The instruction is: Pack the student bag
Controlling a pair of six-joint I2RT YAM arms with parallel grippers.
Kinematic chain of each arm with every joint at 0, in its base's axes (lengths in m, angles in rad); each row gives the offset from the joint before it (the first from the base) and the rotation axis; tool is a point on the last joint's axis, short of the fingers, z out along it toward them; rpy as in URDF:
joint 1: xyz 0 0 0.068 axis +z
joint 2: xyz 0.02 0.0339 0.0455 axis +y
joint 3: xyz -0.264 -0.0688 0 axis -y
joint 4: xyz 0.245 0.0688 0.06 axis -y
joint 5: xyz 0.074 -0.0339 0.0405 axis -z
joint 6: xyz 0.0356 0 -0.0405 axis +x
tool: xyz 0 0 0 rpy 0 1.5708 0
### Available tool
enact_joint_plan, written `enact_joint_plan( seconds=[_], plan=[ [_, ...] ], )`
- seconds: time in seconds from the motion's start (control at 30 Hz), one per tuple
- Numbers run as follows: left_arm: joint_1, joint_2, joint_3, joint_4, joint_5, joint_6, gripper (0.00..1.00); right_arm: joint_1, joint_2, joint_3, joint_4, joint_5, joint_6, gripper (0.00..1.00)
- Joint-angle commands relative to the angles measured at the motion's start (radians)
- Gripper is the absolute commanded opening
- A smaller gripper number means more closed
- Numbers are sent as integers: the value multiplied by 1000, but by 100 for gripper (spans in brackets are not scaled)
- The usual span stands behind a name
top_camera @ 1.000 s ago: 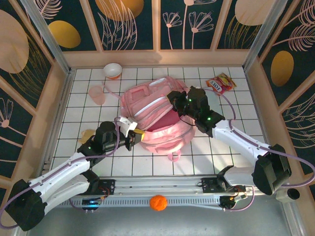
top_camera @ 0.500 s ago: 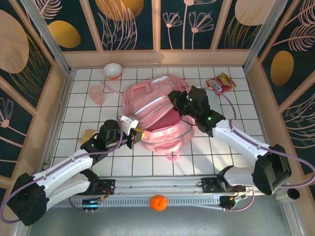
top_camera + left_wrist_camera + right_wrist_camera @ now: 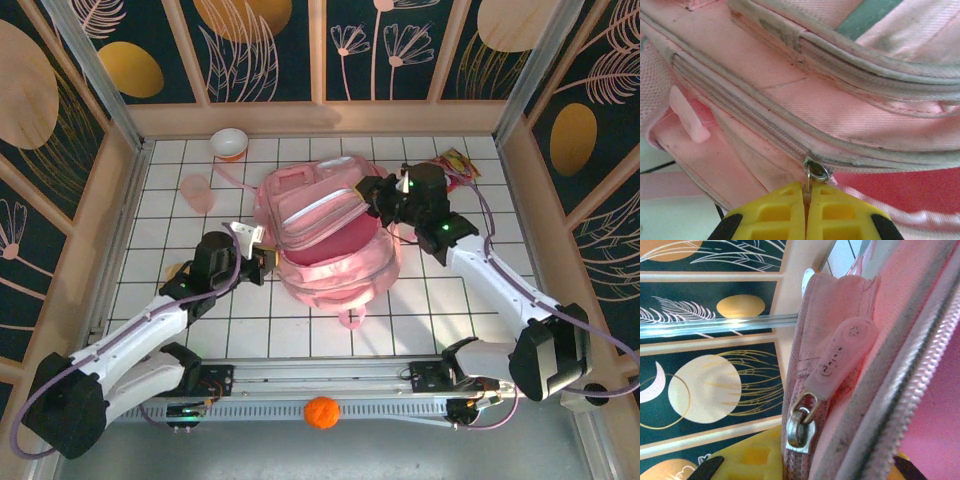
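White-tiled bench (image 3: 300,330), wooden rim on three sides, floral panels behind.

- Cup (image 3: 197,192), bowl (image 3: 229,143): standing back-left, near the bag but apart from it.
- Left gripper (image 3: 262,258): fingers (image 3: 775,220) now pinching fully together on the zip pull (image 3: 814,172), having been a shade apart a second ago. The arm is drawing slightly leftward.
- Bag (image 3: 335,275): lying mid-bench, main pocket gaping with red lining showing. It is in about the same place as a second ago.
- Right gripper (image 3: 378,195): fingers (image 3: 752,455) clamping the bag's rim and carrying it rearward and rightward.
- Judgement: with both ends held, the zip is probably being worked along. Packing itself is not yet under way.
- Packet (image 3: 457,158): back-right, now partly covered by the right arm.
- Room: the back wall is near. Open tiles are lying in front and to the right of the bag.
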Motion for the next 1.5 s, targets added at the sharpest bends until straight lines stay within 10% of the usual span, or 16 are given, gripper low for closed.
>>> enact_joint_plan(
  seconds=[0.0, 0.63, 0.83, 1.1, 1.47],
  plan=[
    [52, 57, 34, -30, -112, 31, 0, -36, -83, 120, 129, -211, -27, 0],
    [103, 168, 217, -79, 100, 523, 0, -117, -3, 273, -59, -433, -137, 0],
    [100, 131, 153, 54, 314, 367, 0, -113, -33, 104, 77, -322, -37, 21],
    [-9, 144, 112, 114, 247, 314, 0, -58, -75, -61, 195, -108, 37, 49],
    [-80, 265, 153, 289, 144, 139, 0, 207, -170, -211, 162, 317, 152, 55]
  ],
)
